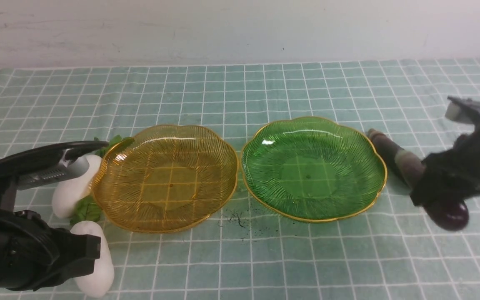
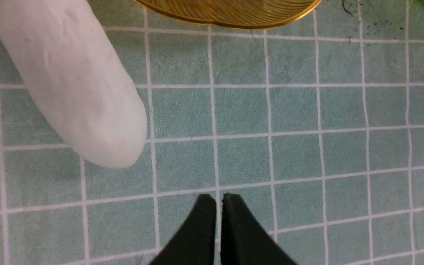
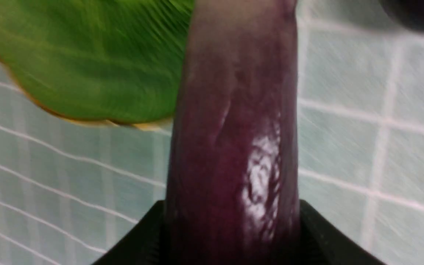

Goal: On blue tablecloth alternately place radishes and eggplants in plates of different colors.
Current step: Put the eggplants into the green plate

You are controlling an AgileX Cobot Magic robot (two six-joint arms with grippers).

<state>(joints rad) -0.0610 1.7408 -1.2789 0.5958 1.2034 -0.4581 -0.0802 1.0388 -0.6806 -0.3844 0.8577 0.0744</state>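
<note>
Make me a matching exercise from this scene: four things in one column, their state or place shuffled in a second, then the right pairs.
Things:
1. amber plate
2. green plate
3. left gripper
4. right gripper

States:
A. fingers shut, holding nothing
B. empty, with radishes beside it
C. fingers closed around an eggplant
D. empty, on the robot's right

Pairs: 1-B, 2-D, 3-A, 4-C

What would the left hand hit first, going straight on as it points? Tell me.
Likely the tablecloth: the shut left hand points down at a bare patch of it, the radish lying off to one side. Depth is unclear.
</note>
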